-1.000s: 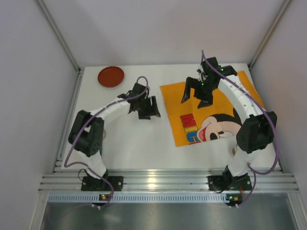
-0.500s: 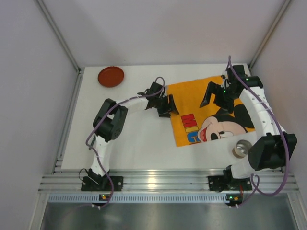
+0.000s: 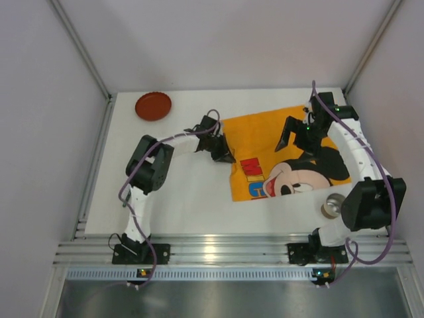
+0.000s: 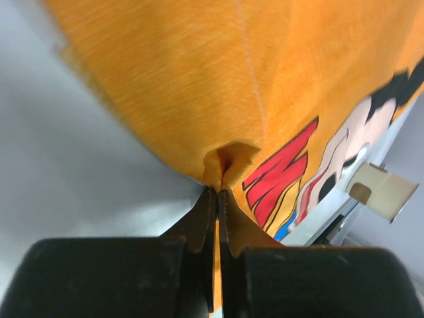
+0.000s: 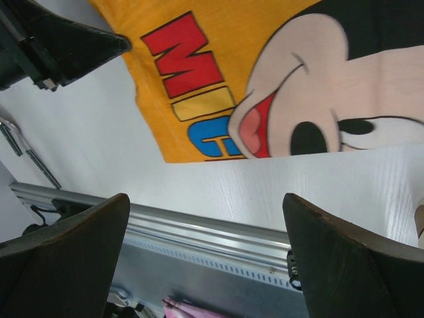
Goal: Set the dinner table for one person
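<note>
— Where is the white worktop point(image 3: 185, 192)?
— It is stretching out from my bases, carrying everything.
— And your tools?
— My left tool point(image 3: 224, 154) is pinching the left edge of the orange cloth point(image 3: 265, 136). My right tool point(image 3: 296, 142) is hovering above that cloth, jaws spread wide. A red plate point(image 3: 153, 105) is sitting far left.
</note>
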You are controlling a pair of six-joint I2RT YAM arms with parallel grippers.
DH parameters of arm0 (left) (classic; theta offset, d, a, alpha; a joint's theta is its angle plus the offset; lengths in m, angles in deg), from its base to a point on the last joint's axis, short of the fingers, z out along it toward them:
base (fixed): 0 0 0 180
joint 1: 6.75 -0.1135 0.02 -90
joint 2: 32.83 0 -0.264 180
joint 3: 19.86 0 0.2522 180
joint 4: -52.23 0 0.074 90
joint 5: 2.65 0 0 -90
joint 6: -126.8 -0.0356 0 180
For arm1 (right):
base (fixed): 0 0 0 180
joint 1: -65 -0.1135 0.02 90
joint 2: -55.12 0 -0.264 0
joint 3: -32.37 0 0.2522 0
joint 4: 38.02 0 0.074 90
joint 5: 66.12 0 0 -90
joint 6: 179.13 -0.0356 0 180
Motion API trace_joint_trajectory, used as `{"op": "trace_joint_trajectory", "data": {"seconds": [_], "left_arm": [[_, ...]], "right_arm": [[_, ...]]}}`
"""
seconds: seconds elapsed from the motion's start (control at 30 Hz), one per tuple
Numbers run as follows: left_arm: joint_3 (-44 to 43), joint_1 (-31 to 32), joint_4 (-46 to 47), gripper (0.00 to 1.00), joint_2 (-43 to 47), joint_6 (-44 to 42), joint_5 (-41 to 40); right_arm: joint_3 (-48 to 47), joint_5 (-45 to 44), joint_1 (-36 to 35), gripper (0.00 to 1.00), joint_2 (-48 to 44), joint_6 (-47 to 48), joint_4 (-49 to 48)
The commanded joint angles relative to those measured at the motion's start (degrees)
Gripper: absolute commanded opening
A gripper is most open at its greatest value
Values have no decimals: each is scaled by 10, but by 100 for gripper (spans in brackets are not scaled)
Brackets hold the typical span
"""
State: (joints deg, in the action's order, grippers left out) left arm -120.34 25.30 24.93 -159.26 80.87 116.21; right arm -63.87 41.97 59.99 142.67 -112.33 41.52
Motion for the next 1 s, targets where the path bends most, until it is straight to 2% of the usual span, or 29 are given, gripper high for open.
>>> {"op": "trace_joint_trajectory", "data": {"seconds": [0.0,0.03,0.1,0.23,0.4,0.73,0.97], "left_arm": [[79,-99,-29,0,62,3,-51],[117,-139,-28,0,89,-2,-56],[145,-172,-45,0,111,-22,-71],[138,-220,-122,0,144,-122,-103],[122,-223,-205,0,159,-195,-153],[175,-224,-260,0,245,-164,-245],[104,-224,-313,0,222,-199,-338]], "right_arm": [[-6,7,6,100,2,-11,-21],[-5,10,5,100,4,-14,-24],[-6,13,5,100,10,-17,-29],[-12,17,5,100,25,-19,-39],[-15,27,5,100,51,-31,-62],[13,39,-27,100,92,-60,-122],[-2,48,-58,100,122,-61,-133]]}}
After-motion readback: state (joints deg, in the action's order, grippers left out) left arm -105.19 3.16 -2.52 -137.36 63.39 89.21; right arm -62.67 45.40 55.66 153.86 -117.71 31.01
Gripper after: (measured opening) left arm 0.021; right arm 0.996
